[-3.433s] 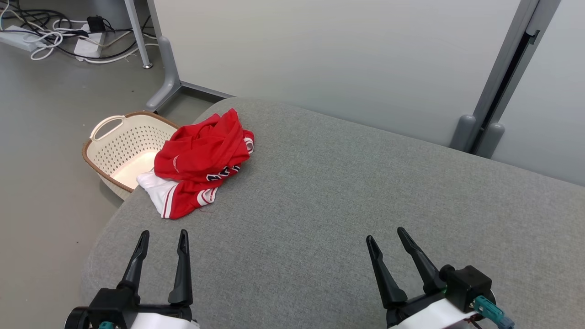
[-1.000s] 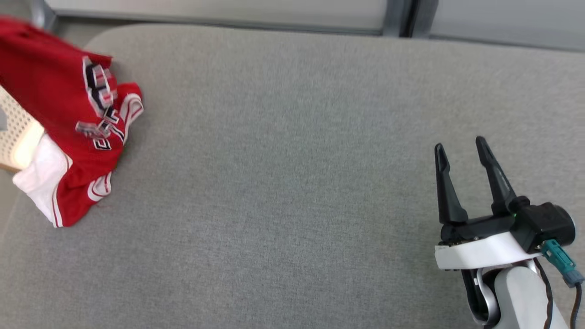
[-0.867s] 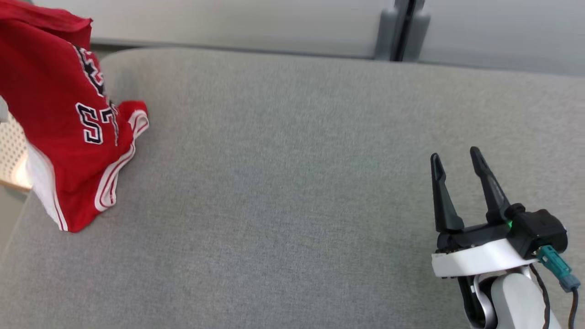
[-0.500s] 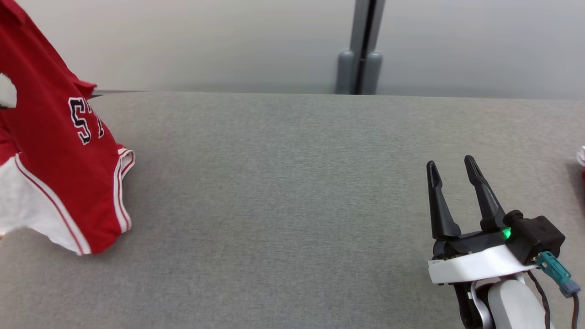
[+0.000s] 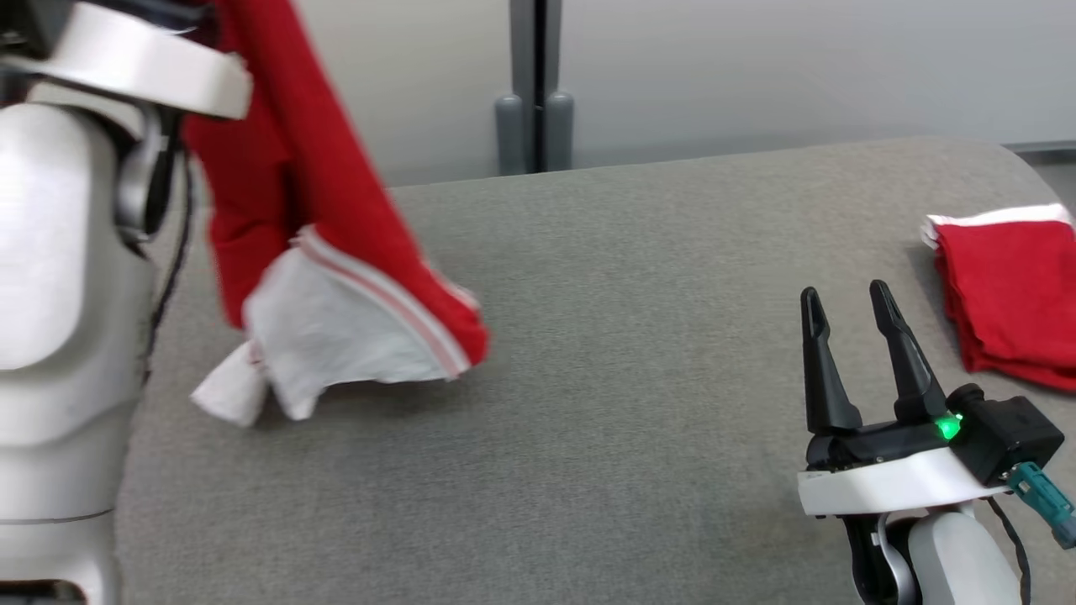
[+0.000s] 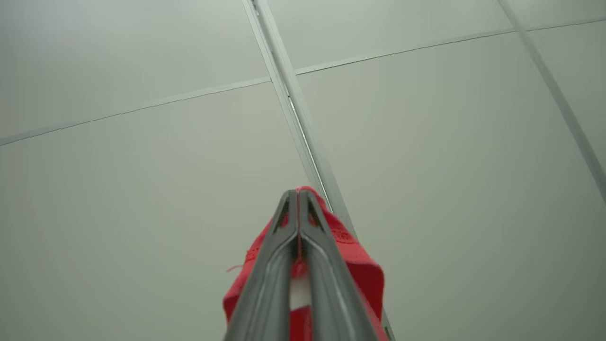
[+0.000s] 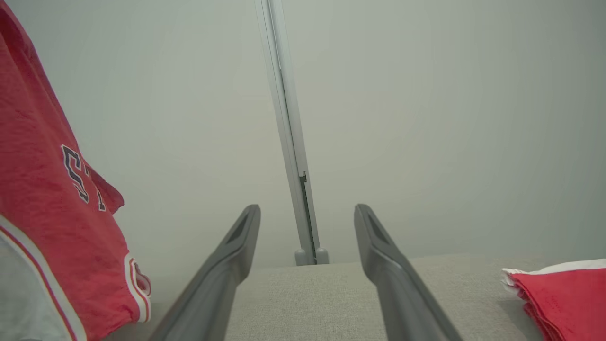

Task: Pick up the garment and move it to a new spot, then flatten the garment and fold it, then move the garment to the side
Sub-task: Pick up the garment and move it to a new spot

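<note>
Hanging red garment (image 5: 277,185) pinched in left hand (image 6: 298,196), right hand (image 5: 844,292) spread, empty

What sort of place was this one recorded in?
Probably an office or lab set up for laundry folding: pale partition panels behind a grey upholstered surface, a folded red stack, a red garment held aloft.

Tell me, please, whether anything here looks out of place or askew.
Only the red garment: it hangs bunched and twisted from the left gripper, jaws shut on it, its white lower part sagging to about the grey cushion. The folded red cloth at the right lies neat; nothing looks spilled or damaged.
</note>
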{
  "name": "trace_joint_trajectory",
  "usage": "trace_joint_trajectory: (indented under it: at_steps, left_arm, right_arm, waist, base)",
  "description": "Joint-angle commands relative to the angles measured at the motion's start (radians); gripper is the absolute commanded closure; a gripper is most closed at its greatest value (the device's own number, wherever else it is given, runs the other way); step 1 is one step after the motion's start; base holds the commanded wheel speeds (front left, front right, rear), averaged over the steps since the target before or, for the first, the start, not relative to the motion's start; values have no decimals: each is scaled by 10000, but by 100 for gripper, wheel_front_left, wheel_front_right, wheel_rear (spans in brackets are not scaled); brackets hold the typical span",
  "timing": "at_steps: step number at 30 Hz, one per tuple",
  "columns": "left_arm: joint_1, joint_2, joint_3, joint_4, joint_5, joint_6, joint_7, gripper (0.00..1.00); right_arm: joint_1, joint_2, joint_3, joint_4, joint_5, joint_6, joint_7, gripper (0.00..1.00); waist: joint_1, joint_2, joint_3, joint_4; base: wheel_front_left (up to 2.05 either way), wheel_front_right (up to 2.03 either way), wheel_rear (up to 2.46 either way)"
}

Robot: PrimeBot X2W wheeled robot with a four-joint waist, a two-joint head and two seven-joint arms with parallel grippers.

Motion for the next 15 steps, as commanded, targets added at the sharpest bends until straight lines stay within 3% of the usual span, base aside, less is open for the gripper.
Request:
trace_joint_trajectory:
  at_steps: [1, 9, 15]
  left_arm:
    - [-219, -209, -183, -139, -81, -102, 98, 100]
    - [-764, -1099, -675, -795, -572, -414, 338, 100]
    - [-300, -746, -822, -188, -896, -648, 837, 100]
  right_arm:
    - [-123, -16, -36, -54, 54, 0, -53, 0]
    - [-280, -16, -39, -181, 361, 0, -53, 0]
    - [-319, -14, -78, -252, 453, 0, -53, 0]
  waist:
    - [0, 0, 105, -371]
    - [0, 0, 326, -1213]
    - [0, 0, 618, -1532]
  base:
    - [0, 0, 0]
    - [0, 0, 0]
    - [0, 0, 0]
